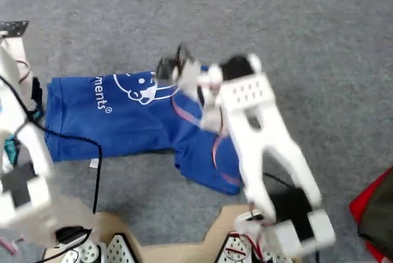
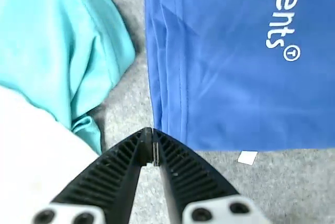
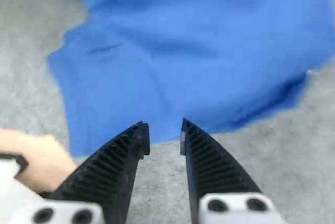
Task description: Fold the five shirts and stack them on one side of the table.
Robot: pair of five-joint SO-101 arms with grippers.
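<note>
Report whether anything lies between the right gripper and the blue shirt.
Nothing visible does. The right gripper, fingers slightly apart, is over the table right at the edge of the blue shirt, with no other thing between them.

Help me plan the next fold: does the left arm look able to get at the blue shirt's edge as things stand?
Probably yes. The left gripper hangs beside the blue shirt's edge, bare table between them, the teal shirt off to one side. Its jaws are shut, so they must open first.
</note>
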